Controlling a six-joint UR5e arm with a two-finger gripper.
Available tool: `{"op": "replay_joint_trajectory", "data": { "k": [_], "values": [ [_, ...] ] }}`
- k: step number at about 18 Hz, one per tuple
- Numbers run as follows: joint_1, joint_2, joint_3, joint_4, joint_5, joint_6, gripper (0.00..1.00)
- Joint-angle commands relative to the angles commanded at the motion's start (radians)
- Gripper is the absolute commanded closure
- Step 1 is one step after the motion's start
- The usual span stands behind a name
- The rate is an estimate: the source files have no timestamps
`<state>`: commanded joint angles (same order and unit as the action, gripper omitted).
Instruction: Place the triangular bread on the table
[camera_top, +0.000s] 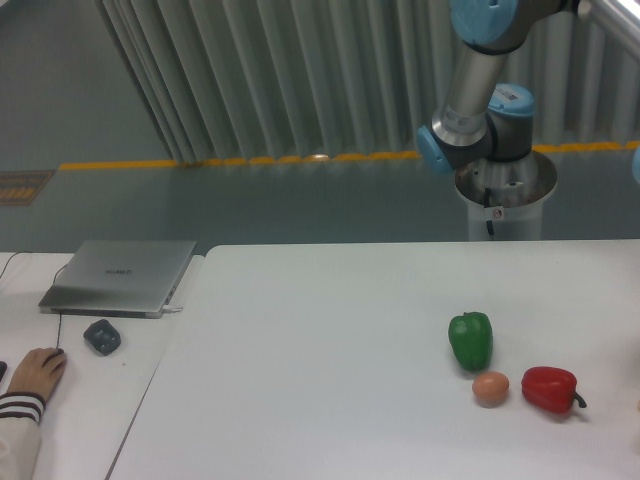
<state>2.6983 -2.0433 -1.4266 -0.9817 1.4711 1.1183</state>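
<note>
The triangular bread is out of view. The large white table (330, 340) fills the lower part of the camera view. Of the robot I see only the arm's grey link and blue joints (470, 110) rising from its base behind the table at the upper right. The arm reaches off the top and right edges, and the gripper itself is outside the frame.
A green pepper (470, 340), a small round orange-pink fruit (490, 387) and a red pepper (550, 389) lie on the table's right side. On the narrower desk at the left are a laptop (120, 275), a mouse (102, 335) and a person's hand (35, 372).
</note>
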Motion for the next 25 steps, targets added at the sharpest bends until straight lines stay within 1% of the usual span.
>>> {"op": "replay_joint_trajectory", "data": {
  "k": [3,5,7,25],
  "values": [
    [-0.009,-0.006,0.003,0.0,-0.002,-0.011,0.0],
    [-0.015,-0.021,0.006,0.0,-0.002,-0.018,0.0],
    [-0.018,-0.023,0.014,0.0,-0.002,-0.031,0.0],
    [-0.023,-0.054,0.009,0.0,-0.002,-0.031,0.0]
  ]
}}
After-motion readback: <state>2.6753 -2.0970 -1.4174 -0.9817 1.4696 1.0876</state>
